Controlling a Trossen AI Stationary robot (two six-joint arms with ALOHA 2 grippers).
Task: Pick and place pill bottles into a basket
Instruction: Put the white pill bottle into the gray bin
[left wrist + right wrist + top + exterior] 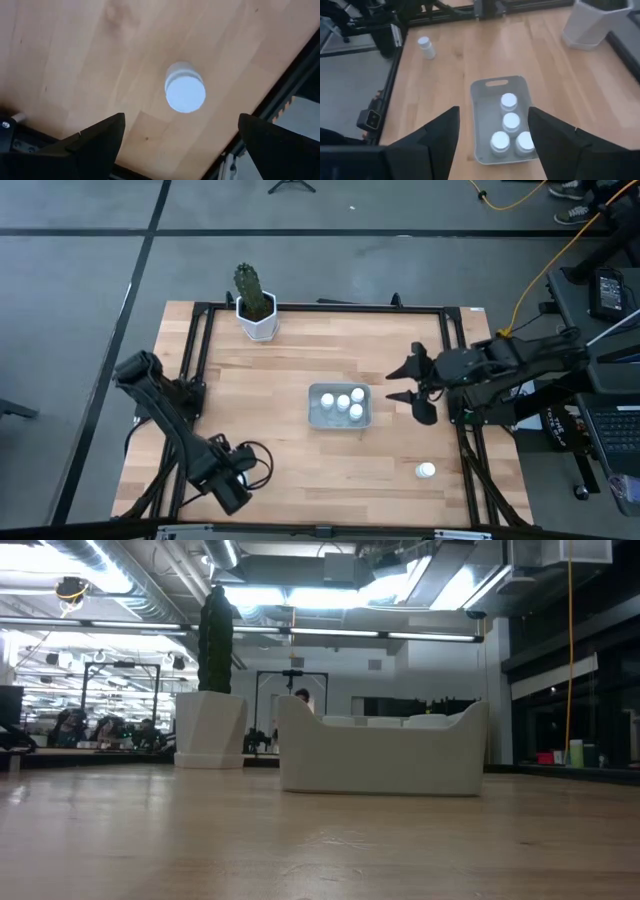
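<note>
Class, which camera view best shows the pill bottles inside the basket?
The right wrist view: four pill bottles stand caps-up in the basket, clearly separate. The high view shows the same four, smaller. The low view shows mostly the basket's wall. The left wrist view shows only a loose bottle on the table.

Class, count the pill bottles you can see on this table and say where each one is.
6. Four pill bottles stand in the basket; one pill bottle stands on the table near the right front corner, and one at the left front, under the left gripper. The last one is mostly hidden in the high view.
</note>
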